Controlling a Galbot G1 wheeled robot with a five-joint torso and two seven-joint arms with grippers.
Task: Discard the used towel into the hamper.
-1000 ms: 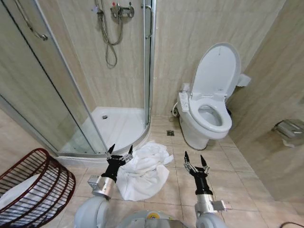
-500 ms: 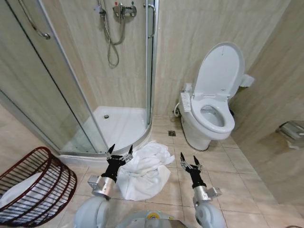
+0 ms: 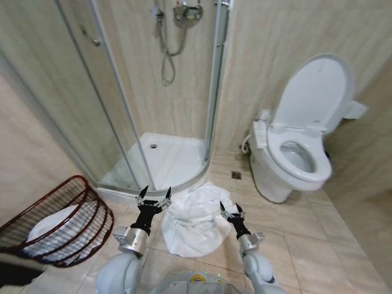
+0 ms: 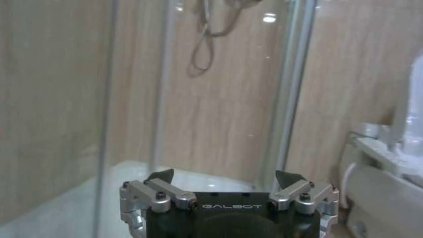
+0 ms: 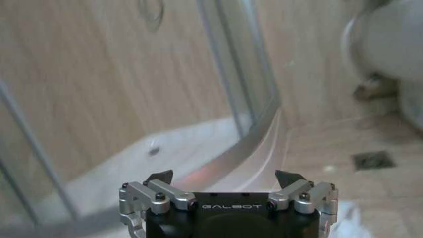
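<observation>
A crumpled white towel (image 3: 196, 219) lies on the tiled floor just in front of the shower threshold. The hamper (image 3: 61, 220), a dark reddish-brown wire basket with something white inside, lies tilted at the lower left. My left gripper (image 3: 153, 194) is open and raised over the towel's left edge; it is also seen from the left wrist (image 4: 225, 176). Over the towel's right part my right gripper (image 3: 231, 209) hangs open too, seen again from the right wrist (image 5: 223, 176). Neither holds anything.
A glass-walled shower stall (image 3: 165, 159) with a white tray stands straight ahead. A white toilet (image 3: 294, 156) with its lid up is at the right, a floor drain (image 3: 236, 175) beside it. Bare beige tiles stretch to the right of the towel.
The whole view has swung left, so the camera moved. My right gripper has come in leftward and now hangs over the towel; the left one keeps its pose.
</observation>
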